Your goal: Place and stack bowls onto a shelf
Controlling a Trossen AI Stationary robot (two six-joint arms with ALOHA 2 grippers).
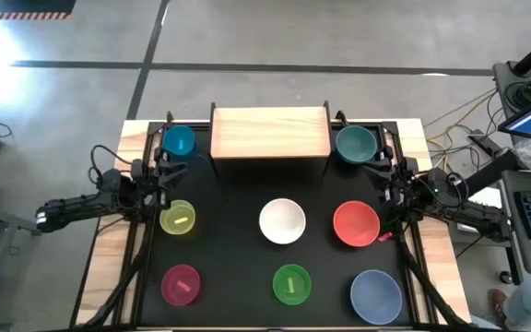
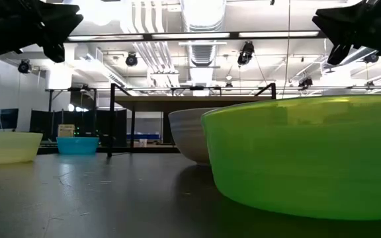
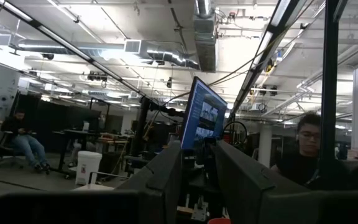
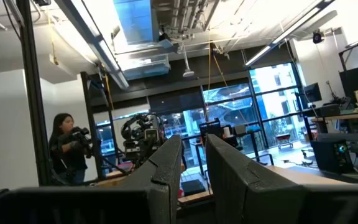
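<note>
Eight bowls sit upright on the black tabletop in the high view: blue (image 1: pixel 179 141) and teal (image 1: pixel 355 143) flank the light-wood shelf (image 1: pixel 270 134) at the far edge. Yellow (image 1: pixel 178 218), white (image 1: pixel 282 221) and red (image 1: pixel 356 224) form a middle row. Pink (image 1: pixel 181 284), green (image 1: pixel 291 284) and periwinkle (image 1: pixel 375 296) form the near row. Nothing stands on the shelf. My left gripper (image 1: pixel 175 169) hovers between the blue and yellow bowls, and my right gripper (image 1: pixel 373 169) between teal and red. Both fingers pairs, left (image 3: pixel 199 149) and right (image 4: pixel 193 140), stand a narrow gap apart, holding nothing.
The low view is filled by the green bowl (image 2: pixel 309 158) close up, with the white bowl (image 2: pixel 190 135) behind it and the yellow (image 2: pixel 5 147) and blue (image 2: pixel 78 145) bowls farther off. Wooden strips edge the table's sides. People sit in the room beyond.
</note>
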